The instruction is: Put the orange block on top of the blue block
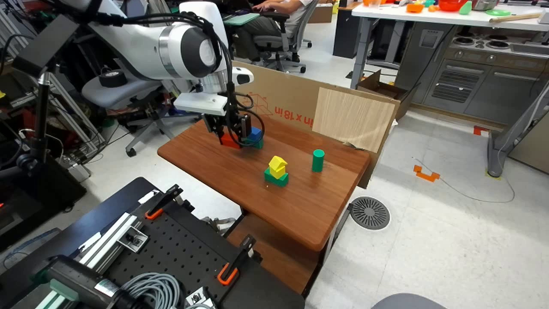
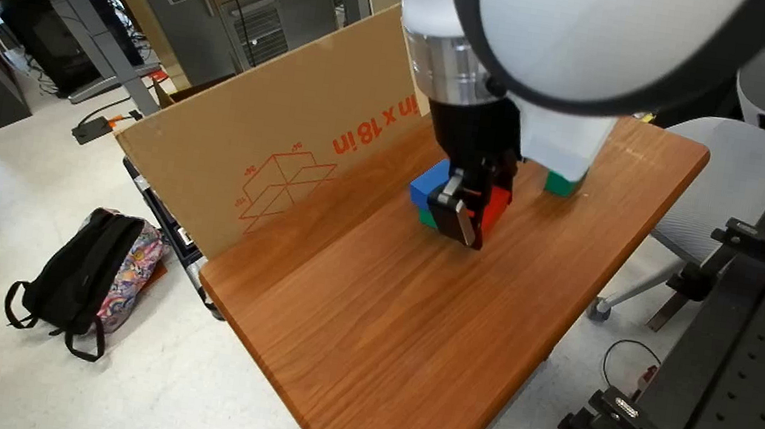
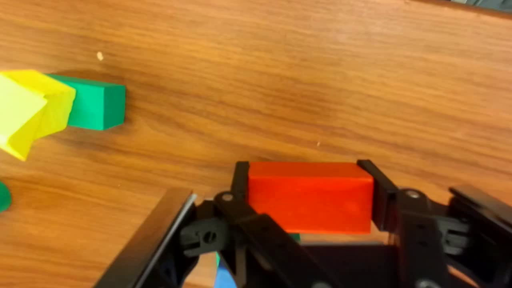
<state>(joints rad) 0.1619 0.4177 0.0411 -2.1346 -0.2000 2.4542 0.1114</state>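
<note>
Orange block (image 3: 314, 198), gripped by ends, blue block (image 2: 430, 184) nearby

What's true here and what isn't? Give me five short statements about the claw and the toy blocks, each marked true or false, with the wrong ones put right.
1. The claw is gripping the orange block. True.
2. The orange block is sitting on top of the blue block. False: it is held to one side of the blue block.
3. The blue block rests on a green block. True.
4. The green cylinder is lying down. False: the green cylinder stands upright.
5. Yellow pieces sit on another green block. True.
</note>
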